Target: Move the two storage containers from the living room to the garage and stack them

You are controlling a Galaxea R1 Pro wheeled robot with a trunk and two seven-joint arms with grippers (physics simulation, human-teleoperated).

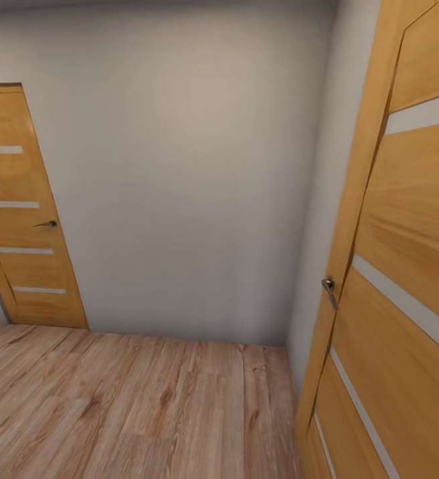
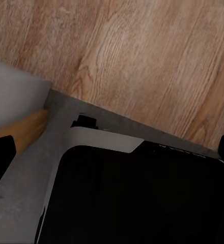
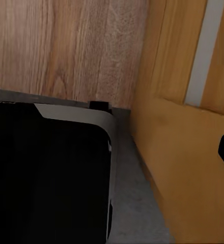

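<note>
Left of the robot, across the plank floor (image 1: pixel 133 399), stands a closed wooden door (image 1: pixel 26 213); a grey wall (image 1: pixel 193 166) lies ahead, and another door (image 1: pixel 406 266) hangs close at right. Steer wide of that door's handle (image 1: pixel 328 287). Containers unseen; I cannot tell either tool's state.

A plain pale grey wall (image 1: pixel 193 166) fills the middle of the head view, evenly lit. At 9 o'clock stands a closed honey-coloured wooden door (image 1: pixel 26 219) with four narrow frosted strips and a dark lever handle (image 1: pixel 46 224). At 3 o'clock a second door (image 1: pixel 399 279) of the same make stands close, its metal handle (image 1: pixel 328 287) at its edge. Light wood plank flooring (image 1: pixel 133 406) runs from 6 o'clock to the wall's foot.
</note>
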